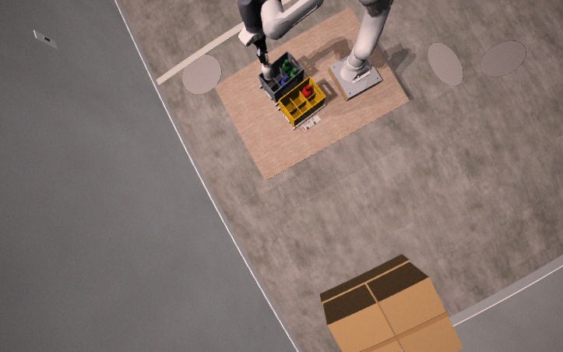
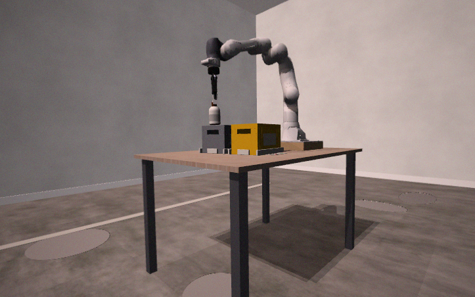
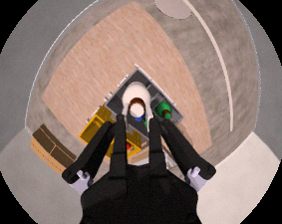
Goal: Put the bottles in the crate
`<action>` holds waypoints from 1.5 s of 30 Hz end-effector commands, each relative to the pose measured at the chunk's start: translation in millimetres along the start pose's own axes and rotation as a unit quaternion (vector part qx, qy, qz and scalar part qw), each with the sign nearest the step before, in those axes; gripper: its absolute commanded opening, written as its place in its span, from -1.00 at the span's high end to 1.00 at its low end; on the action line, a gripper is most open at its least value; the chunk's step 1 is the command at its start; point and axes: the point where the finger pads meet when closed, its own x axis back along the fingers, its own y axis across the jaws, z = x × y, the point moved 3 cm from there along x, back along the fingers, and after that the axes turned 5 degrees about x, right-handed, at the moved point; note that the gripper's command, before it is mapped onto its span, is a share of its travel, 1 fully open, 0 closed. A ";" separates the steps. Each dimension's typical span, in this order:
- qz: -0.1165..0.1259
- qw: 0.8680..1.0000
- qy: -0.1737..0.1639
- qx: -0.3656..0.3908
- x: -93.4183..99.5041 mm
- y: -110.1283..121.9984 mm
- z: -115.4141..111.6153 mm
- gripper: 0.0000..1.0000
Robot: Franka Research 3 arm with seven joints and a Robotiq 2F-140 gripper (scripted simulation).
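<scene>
My gripper [image 1: 265, 65] [image 2: 214, 103] [image 3: 137, 108] is shut on the neck of a white bottle [image 1: 268, 72] [image 2: 214, 115] [image 3: 136, 91]. The bottle hangs upright, its base about level with the rim of the grey crate [image 1: 270, 92] [image 2: 215, 142]. In the grey crate stand a green bottle [image 1: 286, 66] [image 3: 163, 107], a second green bottle [image 1: 293, 72] and a blue bottle [image 1: 284, 80] [image 3: 139, 118]. A red bottle [image 1: 307, 91] [image 3: 129, 146] stands in the yellow crate [image 1: 286, 115] [image 2: 244, 142]. The pick list [image 1: 311, 123] shows red and green marks; its numbers are too small to read.
The two crates stand side by side on the table [image 1: 257, 135] [image 2: 194, 158], with low pale strips at their bases. The arm's base plate [image 1: 344, 89] is behind the crates. A cardboard box [image 1: 362, 328] is on the floor, far from the table.
</scene>
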 end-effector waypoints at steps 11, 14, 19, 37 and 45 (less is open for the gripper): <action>0.002 1.000 0.009 0.000 5.7 -14.4 -17.8 1.00; 0.002 1.000 0.009 0.000 5.6 -17.6 -22.9 1.00; 0.002 1.000 0.009 0.000 5.5 -20.7 -28.0 1.00; 0.002 1.000 0.009 0.000 5.1 -37.7 -55.2 1.00; 0.002 1.000 0.009 0.000 4.9 -46.1 -68.8 1.00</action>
